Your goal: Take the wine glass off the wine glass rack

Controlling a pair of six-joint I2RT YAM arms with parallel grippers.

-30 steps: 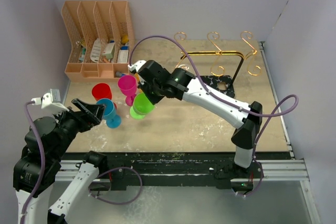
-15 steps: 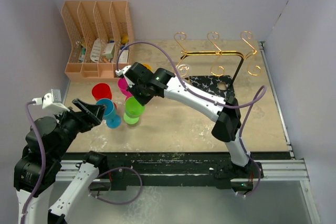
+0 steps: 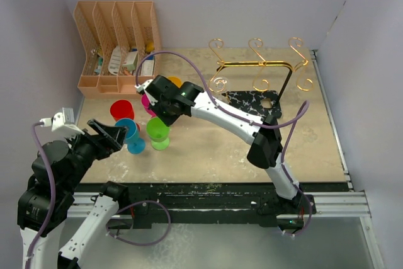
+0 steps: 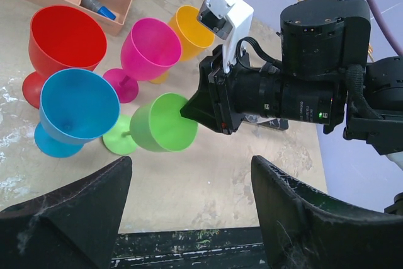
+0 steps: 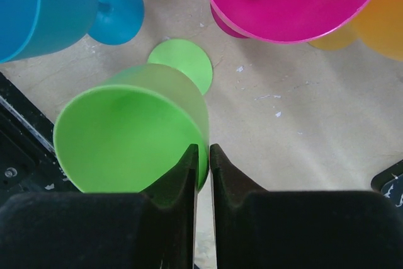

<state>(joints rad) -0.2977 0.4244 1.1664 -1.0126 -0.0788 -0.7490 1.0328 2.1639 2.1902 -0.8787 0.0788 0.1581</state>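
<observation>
The green wine glass [image 3: 157,131] is off the rack and tilted, its foot low by the table beside the other glasses. My right gripper [image 3: 165,114] is shut on its rim, one finger inside the bowl and one outside, as the right wrist view shows for gripper [image 5: 202,149] and glass [image 5: 132,130]. The left wrist view also shows the glass [image 4: 160,130]. The gold wire rack [image 3: 261,62] with its black marbled base [image 3: 252,102] stands at the back right, no glass on it. My left gripper [image 3: 107,133] is open and empty, near the blue glass.
Red [image 3: 121,109], blue [image 3: 130,133], pink [image 3: 149,102] and orange [image 3: 173,82] glasses stand close around the green one. An orange slotted organiser [image 3: 116,45] stands at the back left. Walls close in the left, back and right sides.
My right gripper has carried the green glass left and down, in among the other glasses. The left arm has not moved.
</observation>
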